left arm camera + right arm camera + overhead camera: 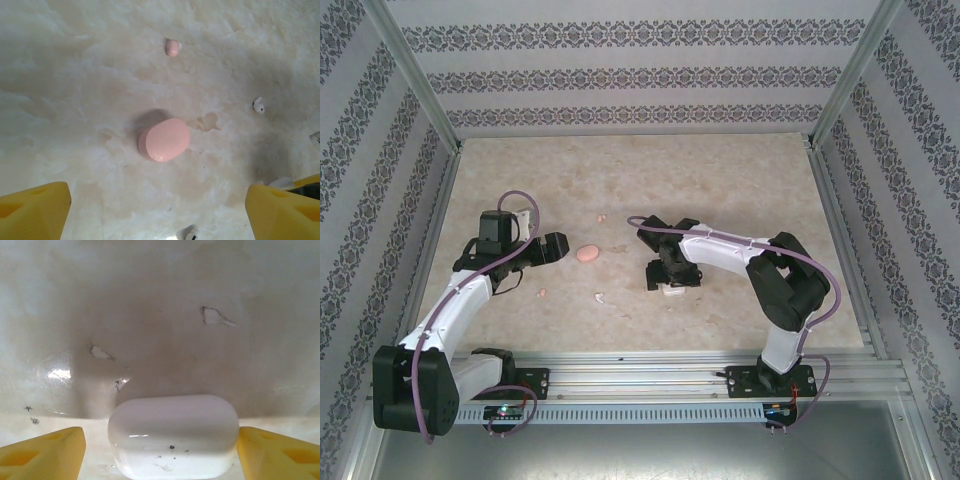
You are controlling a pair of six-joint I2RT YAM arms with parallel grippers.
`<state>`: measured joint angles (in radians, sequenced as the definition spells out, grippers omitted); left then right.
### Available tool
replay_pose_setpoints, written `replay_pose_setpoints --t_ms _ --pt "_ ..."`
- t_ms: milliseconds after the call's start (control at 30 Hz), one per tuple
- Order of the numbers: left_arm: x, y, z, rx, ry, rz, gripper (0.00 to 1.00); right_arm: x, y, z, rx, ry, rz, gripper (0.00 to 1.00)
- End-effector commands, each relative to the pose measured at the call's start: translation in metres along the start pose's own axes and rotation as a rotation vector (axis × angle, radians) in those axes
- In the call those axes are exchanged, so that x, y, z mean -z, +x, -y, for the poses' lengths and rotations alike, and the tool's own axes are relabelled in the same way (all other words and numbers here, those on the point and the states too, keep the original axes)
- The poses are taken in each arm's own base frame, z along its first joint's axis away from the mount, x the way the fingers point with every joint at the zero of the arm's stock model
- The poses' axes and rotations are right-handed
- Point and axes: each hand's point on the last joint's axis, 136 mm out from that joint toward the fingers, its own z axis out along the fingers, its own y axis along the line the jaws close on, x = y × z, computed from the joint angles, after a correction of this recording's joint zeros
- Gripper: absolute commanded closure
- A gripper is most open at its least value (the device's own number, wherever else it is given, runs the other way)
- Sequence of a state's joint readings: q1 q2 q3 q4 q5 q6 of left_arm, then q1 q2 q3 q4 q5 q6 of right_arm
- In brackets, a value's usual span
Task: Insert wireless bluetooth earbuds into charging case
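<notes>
Left jaws wide above pink case [164, 139], right jaws wide astride white case [173, 435]; probably light, slick shells, so pinch the sides squarely.

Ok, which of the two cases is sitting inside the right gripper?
The white case, lying between the jaws of the right gripper. The pink case lies apart from it, ahead of the open left gripper and not between its jaws.

Top camera looks down from behind, far off; wrist cameras look down closely. Top and left views share the pink oval plastic case [164, 140] ahead of the left claw [156, 205].
</notes>
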<state>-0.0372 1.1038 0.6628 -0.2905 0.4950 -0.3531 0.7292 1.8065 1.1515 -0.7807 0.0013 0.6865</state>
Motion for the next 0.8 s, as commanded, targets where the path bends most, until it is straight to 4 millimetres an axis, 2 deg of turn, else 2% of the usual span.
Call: replay_pose_setpoints --t_ms 0,267,400,567,667,767 --pt "0.004 0.0 0.005 0.018 0.04 0.012 0.12 -0.01 0.003 0.005 -0.034 0.006 -0.023 0.23" --pt "0.002 0.003 0.011 0.018 0.082 0.009 0.16 -0.022 0.014 0.009 -0.041 0.007 -0.06 0.32" --pt "0.004 0.001 0.024 -0.006 0.156 0.017 0.19 -0.016 0.014 0.007 -0.049 -0.013 -0.054 0.37" --pt "0.01 -0.001 0.044 -0.064 0.256 0.036 0.22 0.008 0.002 -0.003 -0.085 -0.09 0.015 0.4" --pt "0.014 -0.003 0.059 -0.107 0.307 0.055 0.23 0.033 -0.008 -0.01 -0.111 -0.151 0.075 0.41" --pt "0.016 -0.005 0.077 -0.176 0.341 0.1 0.23 0.068 -0.021 -0.018 -0.139 -0.231 0.151 0.42"
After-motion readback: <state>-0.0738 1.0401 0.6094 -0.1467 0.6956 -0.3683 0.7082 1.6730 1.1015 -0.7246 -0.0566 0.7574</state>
